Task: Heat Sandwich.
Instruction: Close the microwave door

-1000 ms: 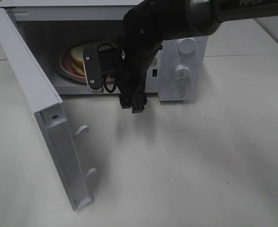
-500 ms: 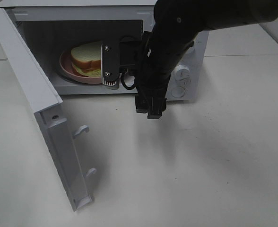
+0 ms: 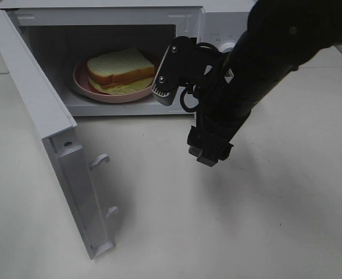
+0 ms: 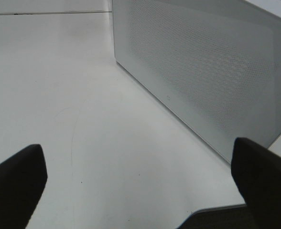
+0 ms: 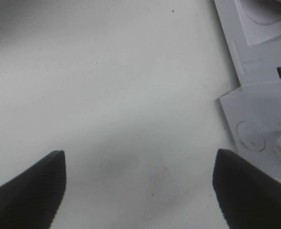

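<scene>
Plainly, left gripper (image 4: 136,145) and right gripper (image 5: 139,152) gape empty; sandwich (image 3: 120,67) sits in microwave (image 3: 101,15).

We see a white microwave (image 3: 101,14) standing on a pale surface (image 3: 246,221), its door (image 3: 49,133) swung wide open to the left, two latch hooks (image 3: 101,160) jutting from its edge. Inside the cavity rests a round pink plate (image 3: 81,81).
</scene>
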Motion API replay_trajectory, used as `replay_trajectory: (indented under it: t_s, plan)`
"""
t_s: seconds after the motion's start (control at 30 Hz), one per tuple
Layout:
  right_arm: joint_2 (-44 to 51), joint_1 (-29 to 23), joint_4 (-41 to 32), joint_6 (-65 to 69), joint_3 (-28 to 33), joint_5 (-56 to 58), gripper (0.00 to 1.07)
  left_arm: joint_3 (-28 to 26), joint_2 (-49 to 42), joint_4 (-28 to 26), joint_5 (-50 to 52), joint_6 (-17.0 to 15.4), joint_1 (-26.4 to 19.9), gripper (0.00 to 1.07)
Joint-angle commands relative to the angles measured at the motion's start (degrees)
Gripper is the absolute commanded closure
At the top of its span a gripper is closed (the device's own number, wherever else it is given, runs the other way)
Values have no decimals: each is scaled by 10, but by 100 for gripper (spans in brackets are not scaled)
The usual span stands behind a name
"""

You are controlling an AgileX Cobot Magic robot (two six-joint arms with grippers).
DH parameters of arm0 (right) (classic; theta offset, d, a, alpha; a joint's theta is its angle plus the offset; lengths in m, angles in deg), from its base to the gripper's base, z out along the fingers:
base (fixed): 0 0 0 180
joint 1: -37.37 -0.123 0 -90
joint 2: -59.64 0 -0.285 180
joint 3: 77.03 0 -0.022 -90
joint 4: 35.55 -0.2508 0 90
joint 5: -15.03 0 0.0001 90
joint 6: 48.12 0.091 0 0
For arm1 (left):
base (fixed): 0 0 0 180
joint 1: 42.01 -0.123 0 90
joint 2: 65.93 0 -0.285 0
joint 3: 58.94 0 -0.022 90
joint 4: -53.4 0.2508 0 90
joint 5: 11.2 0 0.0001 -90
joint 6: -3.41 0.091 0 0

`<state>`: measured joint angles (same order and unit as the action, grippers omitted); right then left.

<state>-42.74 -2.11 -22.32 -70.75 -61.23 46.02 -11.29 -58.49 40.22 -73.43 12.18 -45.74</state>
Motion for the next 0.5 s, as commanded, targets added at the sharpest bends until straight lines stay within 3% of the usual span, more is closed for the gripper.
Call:
replay_trajectory:
  t_s: [0.03, 0.23, 0.5]
  plan:
    - [23, -2, -3, 52, 22, 2, 31, 1, -9, -5, 5, 0, -3, 9]
    - [79, -2, -3, 193, 79, 2, 31, 1, -9, -5, 5, 0, -3, 9]
    - [160, -2, -3, 259, 150, 14, 31, 1, -9, -5, 5, 0, -3, 9]
